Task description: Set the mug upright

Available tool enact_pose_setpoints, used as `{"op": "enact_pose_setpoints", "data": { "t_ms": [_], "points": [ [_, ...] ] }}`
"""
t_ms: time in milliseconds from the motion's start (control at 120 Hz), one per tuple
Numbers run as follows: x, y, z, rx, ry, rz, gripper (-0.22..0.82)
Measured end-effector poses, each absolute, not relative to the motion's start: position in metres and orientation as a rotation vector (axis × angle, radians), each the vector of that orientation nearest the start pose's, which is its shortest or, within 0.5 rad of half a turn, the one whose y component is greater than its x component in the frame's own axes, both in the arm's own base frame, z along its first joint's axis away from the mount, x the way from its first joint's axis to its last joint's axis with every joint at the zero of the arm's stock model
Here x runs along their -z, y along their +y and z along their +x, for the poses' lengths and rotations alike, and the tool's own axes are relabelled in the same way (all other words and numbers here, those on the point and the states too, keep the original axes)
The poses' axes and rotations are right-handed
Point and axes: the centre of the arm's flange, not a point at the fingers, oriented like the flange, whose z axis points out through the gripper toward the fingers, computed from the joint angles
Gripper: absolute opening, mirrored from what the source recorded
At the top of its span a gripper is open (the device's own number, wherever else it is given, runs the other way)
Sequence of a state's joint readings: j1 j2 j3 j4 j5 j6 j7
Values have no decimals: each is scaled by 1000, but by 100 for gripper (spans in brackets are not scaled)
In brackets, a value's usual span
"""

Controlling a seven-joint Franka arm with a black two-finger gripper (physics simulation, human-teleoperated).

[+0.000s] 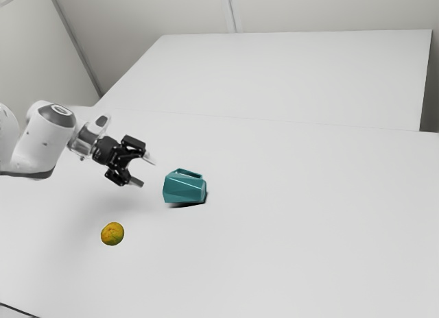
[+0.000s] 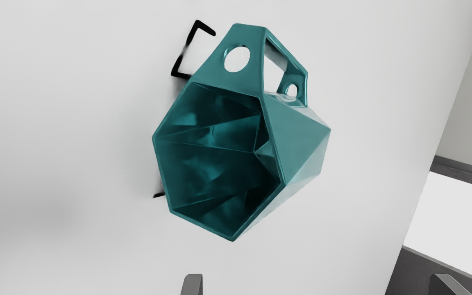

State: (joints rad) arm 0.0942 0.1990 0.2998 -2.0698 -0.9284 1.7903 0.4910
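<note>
Mug [image 1: 184, 189] on the bench [image 1: 295, 215], fruit [image 1: 112, 234] there too, apart from the mug, nearer the front, toward the exterior view's left

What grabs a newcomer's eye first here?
The teal faceted mug, lying on its side on the white table, its dark open mouth facing the parted, empty jaws. Then the orange-yellow fruit, the other bright colour, below the jaws in the exterior view, toward that view's left from the mug.

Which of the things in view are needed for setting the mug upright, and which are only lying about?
Belongs to the job:
- teal mug, lying on its side
- gripper, open

Only lying about:
- orange fruit on the table
</note>
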Motion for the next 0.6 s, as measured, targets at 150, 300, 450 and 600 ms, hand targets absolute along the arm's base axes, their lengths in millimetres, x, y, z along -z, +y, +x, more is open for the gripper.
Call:
{"op": "enact_pose_setpoints", "data": {
  "t_ms": [150, 300, 450, 600],
  "points": [
    [-301, 143, 537, -60, 390, 2132, 60],
    [-276, 135, 539, -129, 377, 2067, 60],
    [-272, 119, 541, -170, 311, 2038, 60],
    [-272, 99, 545, -188, 235, 2023, 59]
  ]
}}
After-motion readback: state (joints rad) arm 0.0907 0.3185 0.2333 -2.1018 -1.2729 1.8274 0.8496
